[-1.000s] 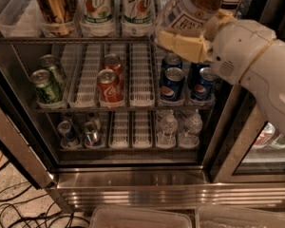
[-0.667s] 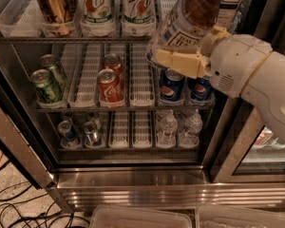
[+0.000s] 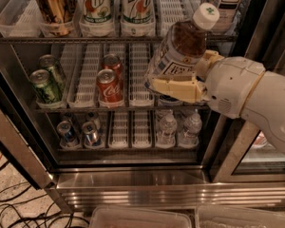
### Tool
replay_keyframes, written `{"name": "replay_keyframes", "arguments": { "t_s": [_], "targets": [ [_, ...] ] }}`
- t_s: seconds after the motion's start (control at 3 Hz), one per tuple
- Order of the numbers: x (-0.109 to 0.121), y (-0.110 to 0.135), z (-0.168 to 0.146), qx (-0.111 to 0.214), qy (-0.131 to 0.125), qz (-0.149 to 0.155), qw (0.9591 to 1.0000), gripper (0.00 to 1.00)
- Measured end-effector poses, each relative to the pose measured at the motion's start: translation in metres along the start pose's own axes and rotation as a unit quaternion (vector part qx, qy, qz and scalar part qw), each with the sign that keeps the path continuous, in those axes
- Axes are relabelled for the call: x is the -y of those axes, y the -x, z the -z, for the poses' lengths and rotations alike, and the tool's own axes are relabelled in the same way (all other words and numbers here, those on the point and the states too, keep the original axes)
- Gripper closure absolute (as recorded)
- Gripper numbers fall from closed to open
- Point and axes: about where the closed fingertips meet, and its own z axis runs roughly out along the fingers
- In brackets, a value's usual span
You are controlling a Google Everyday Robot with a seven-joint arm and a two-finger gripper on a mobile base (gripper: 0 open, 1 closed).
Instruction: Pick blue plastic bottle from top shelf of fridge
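**Bottle in our grasp, off the rack**

We see the blue plastic bottle (image 3: 180, 49) tilted, its white cap leaning up and to the right, held in front of the top shelf (image 3: 109, 39) and not standing in a lane. Our gripper (image 3: 168, 80) is clamped on its lower body: one cream finger (image 3: 173, 86) lies across the front below the label, the other behind. Soda cans (image 3: 96, 6) stand on that shelf of the fridge (image 3: 133, 184), and red cola cans (image 3: 108, 87) below.

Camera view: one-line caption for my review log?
End effector grips the tilted blue plastic bottle in front of the stocked fridge.
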Motion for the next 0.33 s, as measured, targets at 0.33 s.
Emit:
{"name": "replay_keyframes", "arguments": {
  "t_s": [0.33],
  "targets": [
    [0.0000,0.0000,0.0000,0.000,0.000,0.000,1.0000,1.00]
  ]
}}
